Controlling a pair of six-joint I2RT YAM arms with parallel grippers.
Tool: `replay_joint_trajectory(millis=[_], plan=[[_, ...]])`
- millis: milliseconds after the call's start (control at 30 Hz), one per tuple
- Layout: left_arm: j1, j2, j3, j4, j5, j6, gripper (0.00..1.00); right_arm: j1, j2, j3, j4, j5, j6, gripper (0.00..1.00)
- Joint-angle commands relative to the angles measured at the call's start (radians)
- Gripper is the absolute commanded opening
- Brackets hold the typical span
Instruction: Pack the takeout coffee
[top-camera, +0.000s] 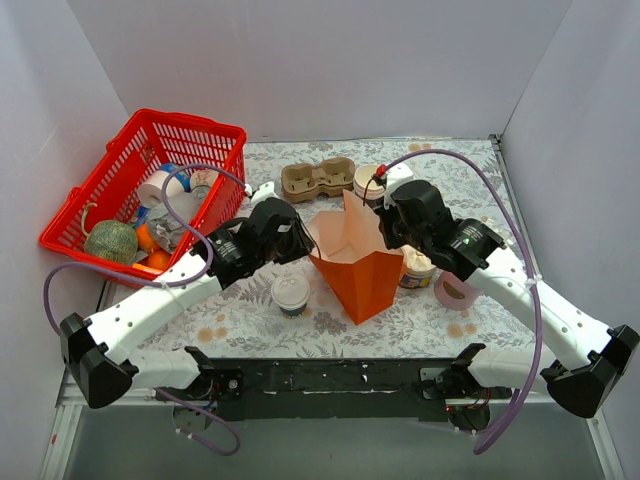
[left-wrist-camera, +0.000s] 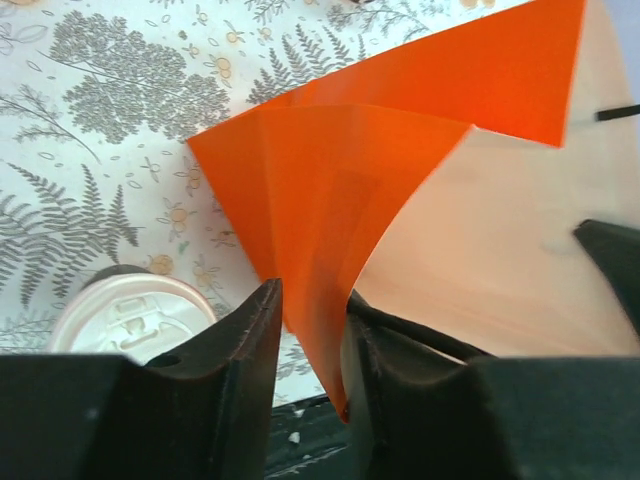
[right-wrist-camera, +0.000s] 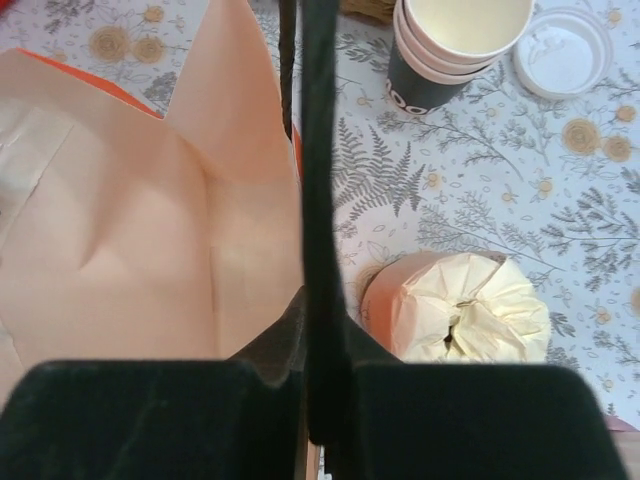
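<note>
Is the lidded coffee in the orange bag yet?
Out. The takeout coffee stands upright on the table beside the orange bag, whose open mouth shows no cup.

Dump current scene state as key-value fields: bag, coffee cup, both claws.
bag: orange paper bag, upright, mouth open
coffee: white-lidded cream-and-dark paper cup, standing on the floral-patterned tabletop left of the bag, not gripped
left claw: closing on the bag's left rim
right claw: shut on the bag's right rim
bag contents: nothing visible
behind bag: brown cardboard cup carrier, stack of lidless paper cups
status: coffee not yet packed
</note>
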Motion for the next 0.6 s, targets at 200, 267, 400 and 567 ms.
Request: replay_joint_trajectory(millis=[200,267,400,567], plan=[[-0.006,0.014,0.083,-0.159,-0.051,0.021,0.01,-0.002,-0.026,0.04,-0.087,0.286,0.002,0.01],[-0.006,0.016,0.117,-0.188,-0.045,0.024,0.0,-0.002,-0.024,0.052,-0.105,0.375,0.016,0.01],[-0.006,0.045,0.183,-0.268,-0.049,0.028,0.0,-0.002,-0.023,0.066,-0.117,0.478,0.025,0.01],[-0.006,0.088,0.249,-0.376,-0.066,0.035,0.0,-0.002,-0.011,0.086,-0.137,0.584,0.025,0.01]])
